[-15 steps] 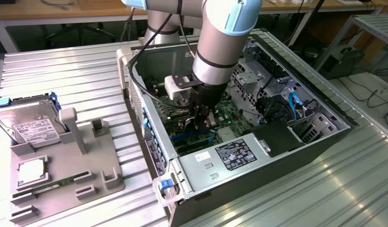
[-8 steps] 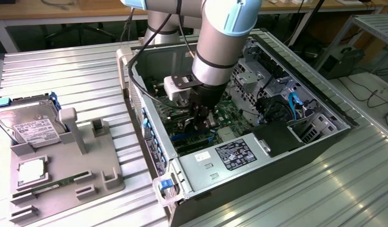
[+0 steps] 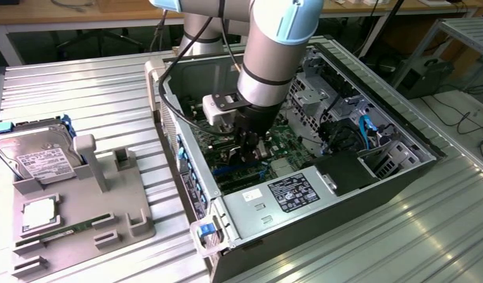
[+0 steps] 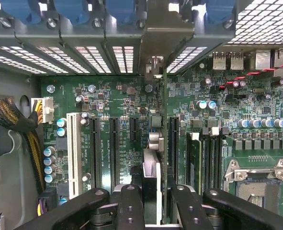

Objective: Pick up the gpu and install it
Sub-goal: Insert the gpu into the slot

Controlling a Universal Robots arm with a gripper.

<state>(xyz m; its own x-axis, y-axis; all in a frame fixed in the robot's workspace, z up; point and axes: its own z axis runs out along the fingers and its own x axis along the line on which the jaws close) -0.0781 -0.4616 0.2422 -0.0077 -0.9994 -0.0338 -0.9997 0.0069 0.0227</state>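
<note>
gripper (image 4: 153,201) clamped on gpu (image 4: 153,172), edge-on over motherboard (image 4: 112,96) slots inside PC case (image 3: 250,206) | thin, light, rigid card, likely fragile | best held by board edges, off components

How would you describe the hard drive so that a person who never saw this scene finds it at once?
On the ribbed metal table, at the exterior view's left of the open computer case, lies a grey holder. The hard drive leans in its far corner: a silver box with a white label, unlike the flat square chip and thin green stick nearer the camera.
</note>
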